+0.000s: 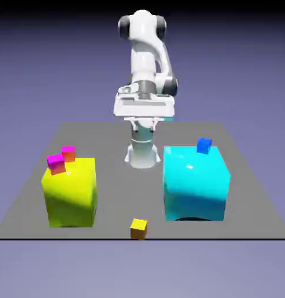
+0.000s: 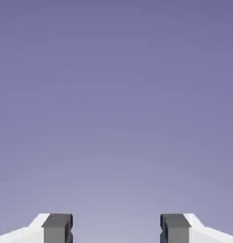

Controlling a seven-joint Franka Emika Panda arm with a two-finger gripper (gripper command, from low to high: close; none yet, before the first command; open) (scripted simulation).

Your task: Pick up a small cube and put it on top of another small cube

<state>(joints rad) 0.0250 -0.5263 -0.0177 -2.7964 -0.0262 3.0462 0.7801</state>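
Observation:
The small cube, with a yellow top and orange sides, sits on the grey table near its front edge, between the two big blocks. My gripper hangs high above the back of the table, far from that cube. In the hand view the gripper is open: its grey fingertips stand wide apart with nothing between them, and only the plain backdrop shows beyond.
A big yellow block stands at the exterior view's left, with two magenta-topped small cubes at its top back. A big cyan block stands at the right and carries a small blue cube.

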